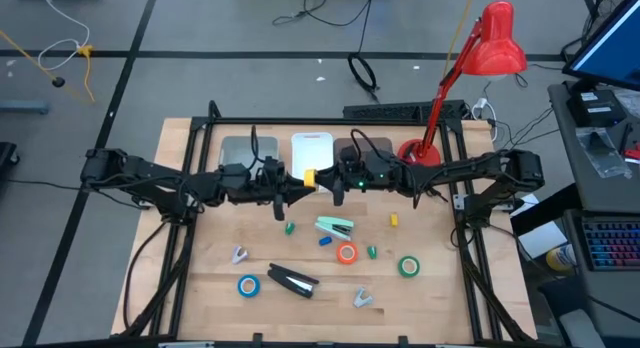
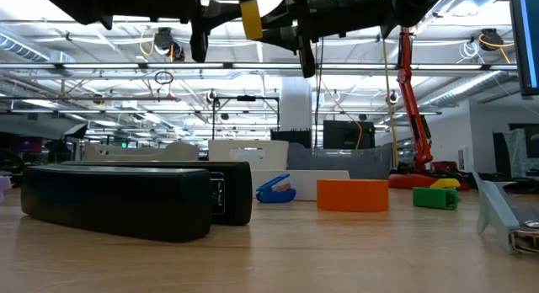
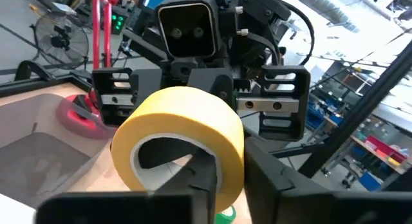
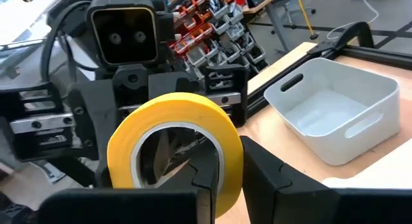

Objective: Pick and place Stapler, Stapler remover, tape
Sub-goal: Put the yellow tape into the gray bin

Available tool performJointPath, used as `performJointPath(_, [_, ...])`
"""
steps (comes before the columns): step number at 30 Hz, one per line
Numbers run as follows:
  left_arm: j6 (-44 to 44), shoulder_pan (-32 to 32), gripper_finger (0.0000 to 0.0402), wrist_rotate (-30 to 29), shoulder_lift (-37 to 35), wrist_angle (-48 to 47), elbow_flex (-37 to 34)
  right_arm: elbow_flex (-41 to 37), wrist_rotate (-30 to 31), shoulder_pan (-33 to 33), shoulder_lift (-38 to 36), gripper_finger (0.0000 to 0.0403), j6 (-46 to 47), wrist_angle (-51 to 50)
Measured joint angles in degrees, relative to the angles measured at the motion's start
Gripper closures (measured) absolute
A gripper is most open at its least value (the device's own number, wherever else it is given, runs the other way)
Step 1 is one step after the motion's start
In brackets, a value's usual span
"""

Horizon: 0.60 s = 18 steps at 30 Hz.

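The yellow tape (image 1: 309,177) hangs above the table (image 1: 200,258) in front of the white bin (image 1: 312,148), pinched through its rim by both the left gripper (image 3: 215,179) and the right gripper (image 4: 222,172), each one's jaws narrowed on the roll.

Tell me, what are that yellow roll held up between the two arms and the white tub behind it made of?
The yellow tape roll looks like matte paper tape on a pale, cardboard-like core: dull surface, no shine. The white bin appears to be smooth moulded plastic, with rounded corners and cut-out handles.
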Motion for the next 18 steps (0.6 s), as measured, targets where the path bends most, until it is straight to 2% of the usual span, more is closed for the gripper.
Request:
performJointPath(5, [-0.17,0.66,0.0361,3.59,-0.23,-0.16,0.00,0.07,-1.87,-0.08,0.00,0.0359,-2.52,-0.07])
performJointPath(10, [-1.05,0.65,0.0361,5.77,-0.29,-2.69,0.01,0.00,-6.98,-1.17,0.00,0.0328,-5.11,-2.11])
performJointPath(18, [0.17,1.70,0.0361,5.66,-5.13,-17.36,0.00,-0.11,-19.51,-3.26,0.09,0.0255,-6.29,-14.84])
